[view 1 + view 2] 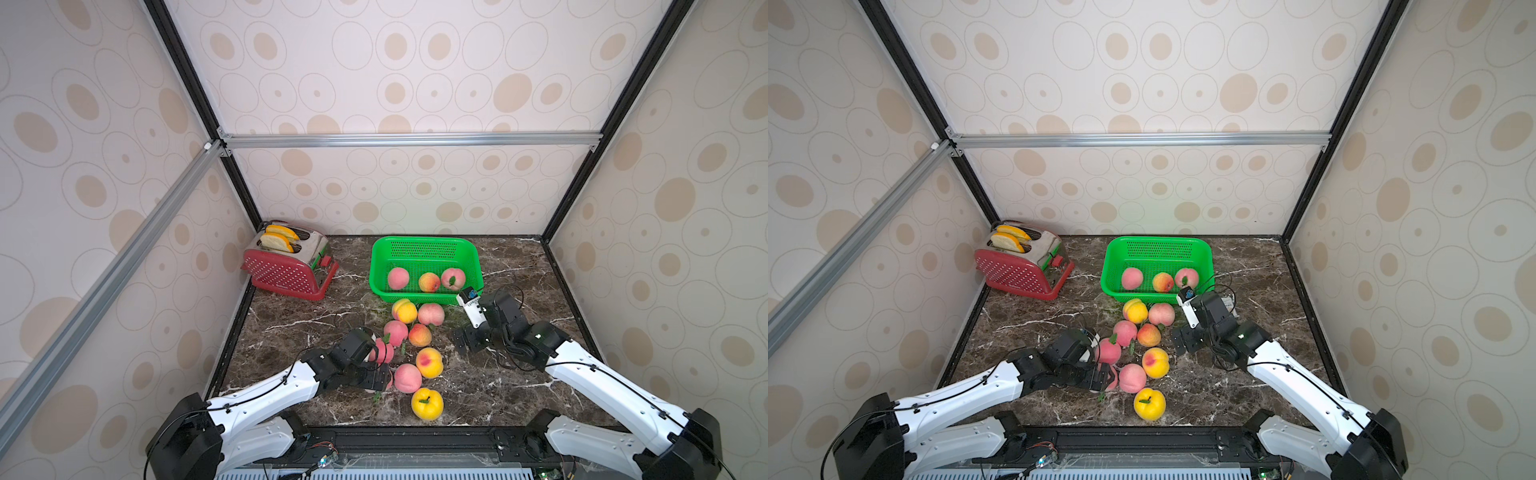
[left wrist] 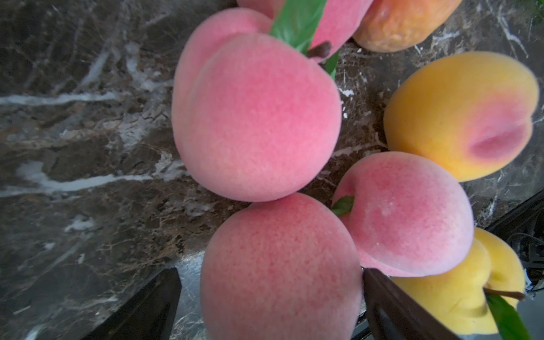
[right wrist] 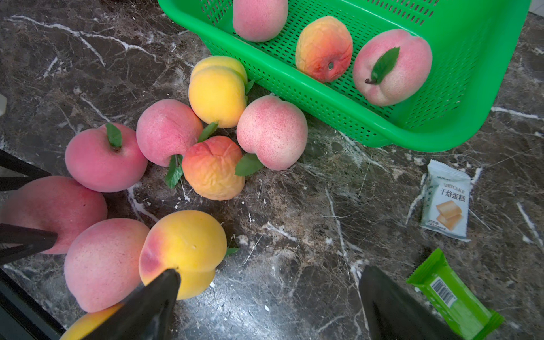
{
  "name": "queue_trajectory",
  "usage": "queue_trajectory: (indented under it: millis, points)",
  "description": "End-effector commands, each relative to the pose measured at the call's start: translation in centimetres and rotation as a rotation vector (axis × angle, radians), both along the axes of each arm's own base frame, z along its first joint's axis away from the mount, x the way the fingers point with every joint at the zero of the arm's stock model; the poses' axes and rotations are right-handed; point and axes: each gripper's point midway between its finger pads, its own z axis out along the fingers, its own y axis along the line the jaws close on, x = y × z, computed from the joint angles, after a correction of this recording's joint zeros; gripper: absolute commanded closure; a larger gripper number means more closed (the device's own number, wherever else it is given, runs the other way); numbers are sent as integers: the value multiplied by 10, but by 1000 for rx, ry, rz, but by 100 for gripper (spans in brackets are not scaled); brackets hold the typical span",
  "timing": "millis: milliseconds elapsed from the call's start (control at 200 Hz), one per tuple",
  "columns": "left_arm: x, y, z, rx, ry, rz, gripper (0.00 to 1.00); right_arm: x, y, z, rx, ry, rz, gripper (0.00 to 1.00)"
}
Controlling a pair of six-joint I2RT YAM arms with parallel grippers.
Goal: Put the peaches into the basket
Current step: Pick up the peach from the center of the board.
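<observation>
Our left claw [image 2: 270, 273] is wide open, and a pink peach [image 2: 279, 265] sits between its fingers [image 2: 147, 309]. Our right claw [image 3: 269, 272] is wide open too and empty; the green basket [image 3: 441, 138] lies ahead of it. A white packet [image 3: 447, 200] says DRYCAKE.

Both top views are looking steeply down from high above the robot's base, facing the back wall, taking in the whole counter [image 1: 478, 374], both arms, the toaster [image 1: 291, 270] and the basket [image 1: 424, 249]; they are sharing almost the same scene, offset slightly sideways from each other

Left wrist camera is sitting very close over the peaches [image 2: 256, 117], looking past the left fingers [image 2: 153, 306]; fruit is filling most of its view

Right wrist camera is hanging farther back, looking down past the right fingers [image 3: 147, 315] across the counter toward the basket; it is sharing the loose peach cluster with the left wrist view and both top views
</observation>
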Motion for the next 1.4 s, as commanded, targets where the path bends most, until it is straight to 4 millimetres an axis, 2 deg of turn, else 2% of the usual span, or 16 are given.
queue_trajectory:
  millis: [0,401,626,816,1137,1222,1397]
  points:
    - [-3,-1,-3,0,8,-1,2,-1,-6,3,-8,-23,-20,0]
    - [-4,1,-2,2,5,2,16,-1,-17,8,-23,-58,-48,0]
    - [-4,3,8,2,-16,-11,33,-1,-24,11,-44,-76,-65,0]
    - [-6,11,17,29,-28,-15,34,-2,-28,7,-56,-76,-75,0]
    - [2,5,51,-18,-87,-12,37,-2,-30,11,-58,-91,-73,0]
    - [-2,11,55,10,-76,-17,38,-2,-30,11,-54,-98,-75,0]
    - [1,8,72,-15,-101,-17,43,-2,-31,14,-58,-104,-71,0]
